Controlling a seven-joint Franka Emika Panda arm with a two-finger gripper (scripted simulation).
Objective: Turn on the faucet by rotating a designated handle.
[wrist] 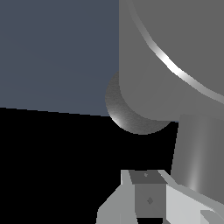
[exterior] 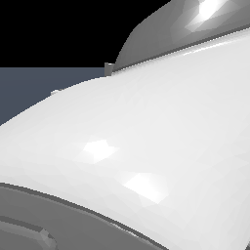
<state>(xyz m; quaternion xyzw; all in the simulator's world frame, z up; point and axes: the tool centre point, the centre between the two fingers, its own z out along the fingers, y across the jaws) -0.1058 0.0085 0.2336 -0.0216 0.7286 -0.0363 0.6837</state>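
Note:
In the wrist view the faucet [wrist: 175, 52] fills the upper right as a thick matte grey cylinder with a bright curved edge, and its darker rounded end [wrist: 131, 116] shows beside it. A straight silver-grey rod, the handle [wrist: 194, 148], comes off the cylinder towards my gripper [wrist: 151, 190]. Its fingers [wrist: 146, 194] show at the frame's edge, right beside the rod's near end. I cannot tell whether they touch the rod or how wide the jaws stand. In the exterior view the faucet, the handle and the gripper are hidden.
A white arm link [exterior: 146, 136] fills most of the exterior view, with grey curved parts at its top right [exterior: 195, 24] and lower left [exterior: 29, 224]. A strip of blue-grey floor [exterior: 39, 88] shows on the exterior view's left; it also shows in the wrist view [wrist: 52, 52].

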